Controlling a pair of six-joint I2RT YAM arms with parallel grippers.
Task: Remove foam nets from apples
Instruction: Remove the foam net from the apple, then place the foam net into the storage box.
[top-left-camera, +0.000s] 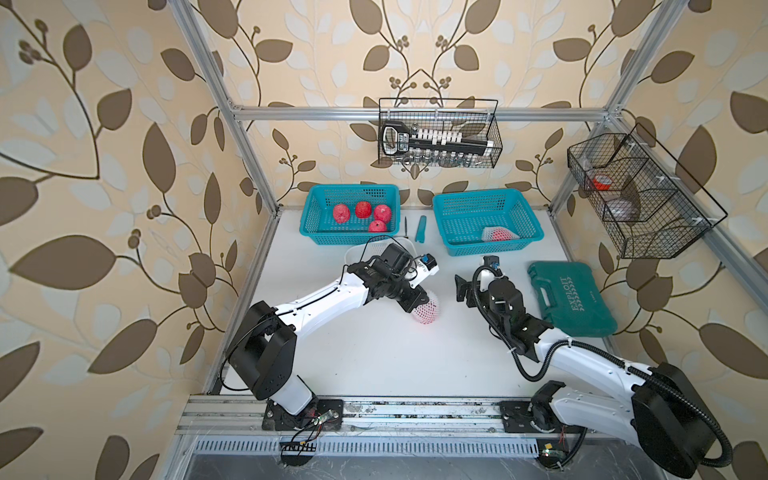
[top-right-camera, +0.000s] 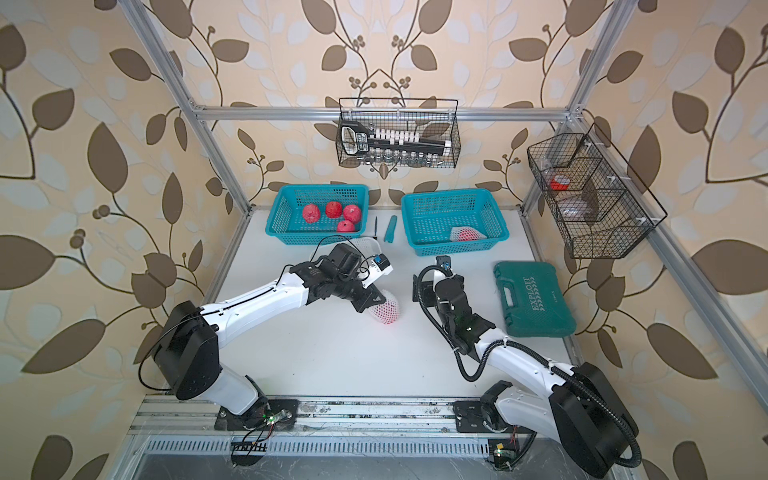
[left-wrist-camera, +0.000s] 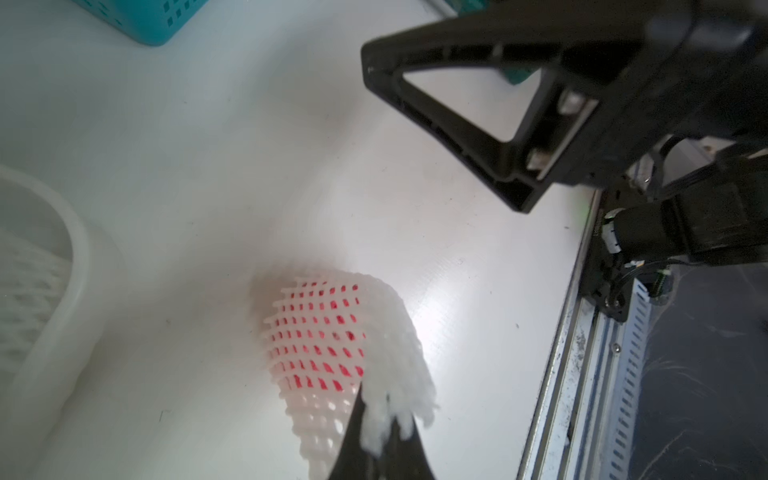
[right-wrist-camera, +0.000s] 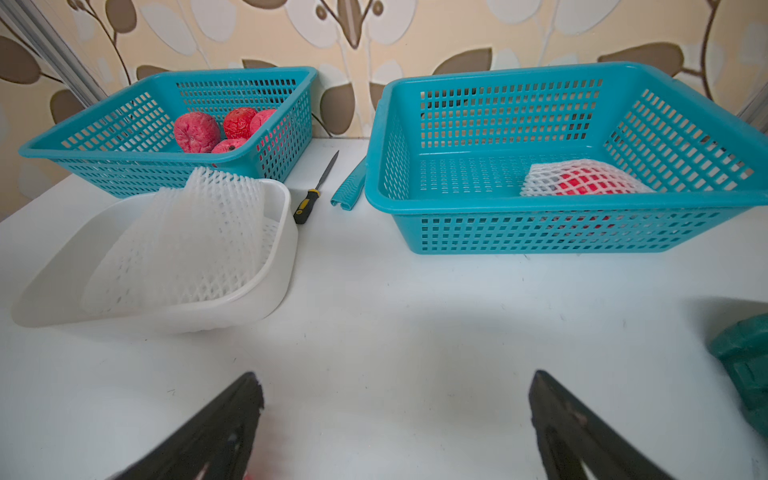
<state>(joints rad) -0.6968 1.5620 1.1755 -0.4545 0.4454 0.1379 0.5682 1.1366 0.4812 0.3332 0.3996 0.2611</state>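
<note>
A red apple (left-wrist-camera: 320, 332) wrapped in a white foam net (top-left-camera: 428, 312) lies mid-table in both top views. My left gripper (left-wrist-camera: 382, 415) is shut on the bunched end of this net (left-wrist-camera: 392, 353), at its left side (top-right-camera: 376, 305). My right gripper (right-wrist-camera: 395, 386) is open and empty, just right of the apple (top-left-camera: 462, 289). Several bare apples (top-left-camera: 363, 211) sit in the left teal basket (top-left-camera: 316, 208). Another netted apple (right-wrist-camera: 582, 180) lies in the right teal basket (right-wrist-camera: 498, 208). Empty foam nets (right-wrist-camera: 187, 241) fill the white tub (right-wrist-camera: 286, 232).
A green tool case (top-left-camera: 571, 297) lies at the table's right edge beside my right arm. A small screwdriver (right-wrist-camera: 313, 193) and a teal strip (right-wrist-camera: 351, 187) lie between the baskets. Two black wire baskets (top-left-camera: 440, 133) hang on the frame.
</note>
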